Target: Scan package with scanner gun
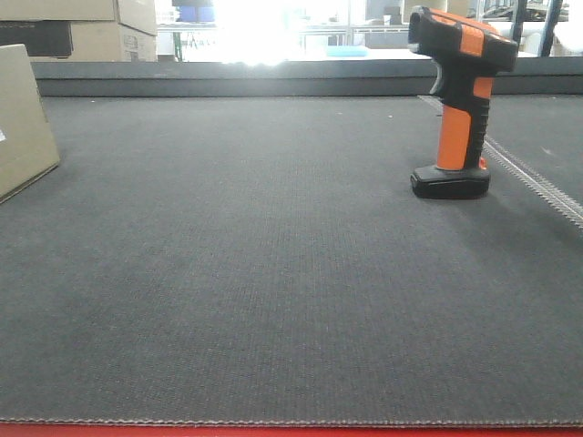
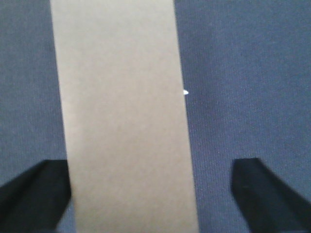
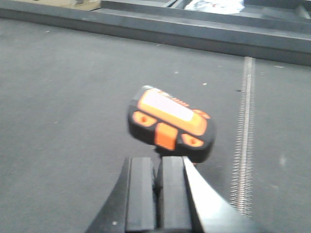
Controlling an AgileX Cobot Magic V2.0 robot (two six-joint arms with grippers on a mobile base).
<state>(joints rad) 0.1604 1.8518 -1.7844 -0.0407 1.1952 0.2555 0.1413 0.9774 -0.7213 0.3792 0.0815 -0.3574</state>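
Tan box (image 2: 124, 116) runs lengthwise straight between our left gripper (image 2: 150, 191), spread wide, fingers either side, box at the mat's (image 1: 273, 273) left edge. Scanner (image 1: 458, 100) stands upright far right, nose pointing left, just ahead of our right gripper (image 3: 159, 179), pinched together, empty.

The left gripper (image 2: 150, 194) has its fingers (image 2: 262, 194) spread wide apart. The right gripper (image 3: 159, 189) has its fingers (image 3: 142, 191) pressed together.
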